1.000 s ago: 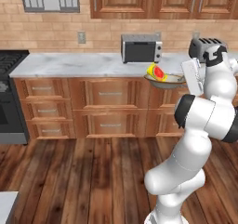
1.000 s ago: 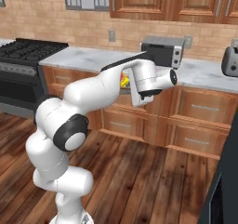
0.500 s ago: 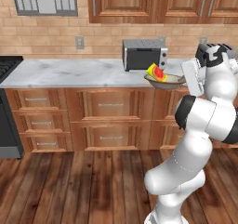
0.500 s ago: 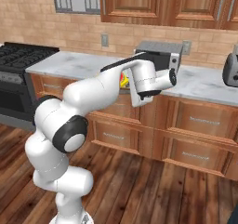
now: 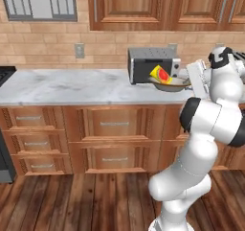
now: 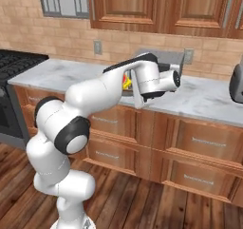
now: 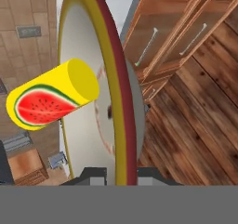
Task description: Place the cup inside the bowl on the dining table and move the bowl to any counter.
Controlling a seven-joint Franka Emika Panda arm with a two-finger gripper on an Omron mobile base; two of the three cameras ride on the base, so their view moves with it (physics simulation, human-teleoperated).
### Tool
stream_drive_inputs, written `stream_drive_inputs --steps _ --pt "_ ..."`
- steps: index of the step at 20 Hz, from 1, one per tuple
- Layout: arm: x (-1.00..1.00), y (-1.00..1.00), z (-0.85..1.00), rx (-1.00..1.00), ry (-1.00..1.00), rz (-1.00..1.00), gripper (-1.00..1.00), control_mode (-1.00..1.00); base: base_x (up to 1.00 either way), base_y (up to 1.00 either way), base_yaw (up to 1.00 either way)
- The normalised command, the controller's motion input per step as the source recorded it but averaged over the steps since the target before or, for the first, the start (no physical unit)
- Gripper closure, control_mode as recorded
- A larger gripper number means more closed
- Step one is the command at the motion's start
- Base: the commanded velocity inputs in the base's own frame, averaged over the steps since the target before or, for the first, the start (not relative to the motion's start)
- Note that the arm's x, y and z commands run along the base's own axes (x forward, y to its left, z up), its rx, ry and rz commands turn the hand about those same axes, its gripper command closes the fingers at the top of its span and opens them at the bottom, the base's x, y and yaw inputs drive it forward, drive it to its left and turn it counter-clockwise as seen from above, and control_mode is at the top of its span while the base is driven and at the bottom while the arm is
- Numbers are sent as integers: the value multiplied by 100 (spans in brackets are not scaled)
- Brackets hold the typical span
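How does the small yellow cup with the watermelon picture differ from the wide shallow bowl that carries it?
The small yellow cup with the watermelon picture is a narrow cylinder; the wide shallow bowl is broad and almost flat like a plate. The cup is bright yellow with a red mark; the bowl is pale inside with a yellow and dark red rim. The cup lies on its side inside the bowl. Both are carried in the air together near the marble counter.

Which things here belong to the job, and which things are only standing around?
Job: cup, lying in the bowl; fingers shut on the bowl's rim; counter.
Standing around: microwave, wall outlet, stove, window.
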Motion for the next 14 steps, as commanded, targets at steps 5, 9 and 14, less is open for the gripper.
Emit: stream_drive_inputs --steps 5,9,14 --pt "0 0 0 0 0 0 100 100 28 66 0" --pt "0 0 0 0 0 0 100 100 17 79 -4" --pt "0 0 0 0 0 0 100 100 14 81 -7"
